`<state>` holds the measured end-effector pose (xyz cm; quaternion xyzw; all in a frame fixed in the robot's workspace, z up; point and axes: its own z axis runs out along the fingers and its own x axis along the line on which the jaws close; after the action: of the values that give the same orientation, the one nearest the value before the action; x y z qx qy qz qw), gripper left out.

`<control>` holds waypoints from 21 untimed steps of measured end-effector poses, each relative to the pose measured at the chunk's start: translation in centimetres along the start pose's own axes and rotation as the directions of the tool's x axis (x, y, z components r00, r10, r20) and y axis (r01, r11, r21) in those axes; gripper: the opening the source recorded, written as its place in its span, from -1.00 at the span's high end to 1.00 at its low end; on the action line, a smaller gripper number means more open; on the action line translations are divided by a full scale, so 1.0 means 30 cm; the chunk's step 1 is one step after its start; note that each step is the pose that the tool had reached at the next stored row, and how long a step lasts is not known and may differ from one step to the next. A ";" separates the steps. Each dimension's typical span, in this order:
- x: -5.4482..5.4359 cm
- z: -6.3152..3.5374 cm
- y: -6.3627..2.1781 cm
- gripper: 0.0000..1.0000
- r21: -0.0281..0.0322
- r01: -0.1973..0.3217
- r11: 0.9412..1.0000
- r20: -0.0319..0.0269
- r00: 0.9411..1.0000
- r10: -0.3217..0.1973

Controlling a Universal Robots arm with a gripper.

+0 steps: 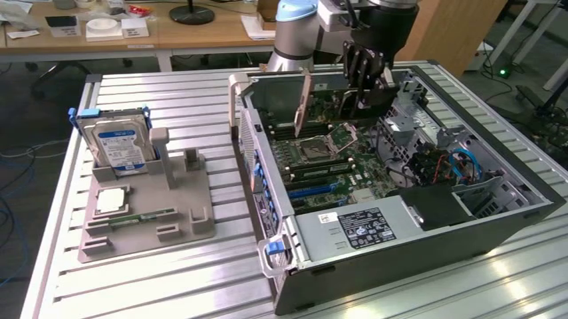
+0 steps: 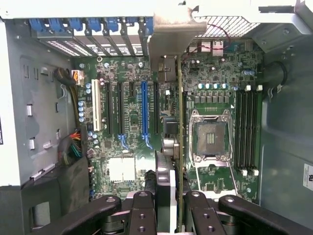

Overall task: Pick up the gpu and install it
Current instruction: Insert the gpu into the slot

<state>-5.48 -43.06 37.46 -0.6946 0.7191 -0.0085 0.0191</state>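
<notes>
Slatted aluminium makes up the bench [image 1: 177, 279], with wooden desks behind it. On it lies an open PC case [image 1: 497, 219], and beside that, towards the exterior view's left, a grey holder [image 1: 191, 199] carrying a hard drive [image 1: 116, 146] and a memory stick [image 1: 142, 217].

The hand [image 1: 366, 80] hangs over the open case, closed to a narrow gap on the gpu [image 2: 179, 122]. It holds the card upright, on edge, by the end away from the bracket [image 2: 168, 36]. From the wrist view the card runs as a thin line over the motherboard [image 2: 127, 117], between the blue slot [image 2: 144, 110] and the CPU socket [image 2: 210, 137]. Its bracket is still short of the row of rear openings. Whether its lower edge has met a slot cannot be told; in the exterior view it looks to sit above the board.

As a thing to handle, the card is probably light and stiff, a thin flat board with a thick cooler side, which will not sag in the grip. It is likely fragile where it counts: small parts on the faces and the contact strip on the lower edge should not be squeezed or scraped. The flat faces are smooth, so a pinch at one end may let the card pivot or slip if it meets resistance. The safer hold is across the cooler and board near the upper edge, as here, with the bracket and contacts left free.
</notes>
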 end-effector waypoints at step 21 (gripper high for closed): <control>0.002 0.089 0.019 0.44 0.002 -0.003 1.000 -0.008 1.000 0.003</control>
<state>-5.95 -43.06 34.77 -0.6935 0.7202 -0.0122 0.0170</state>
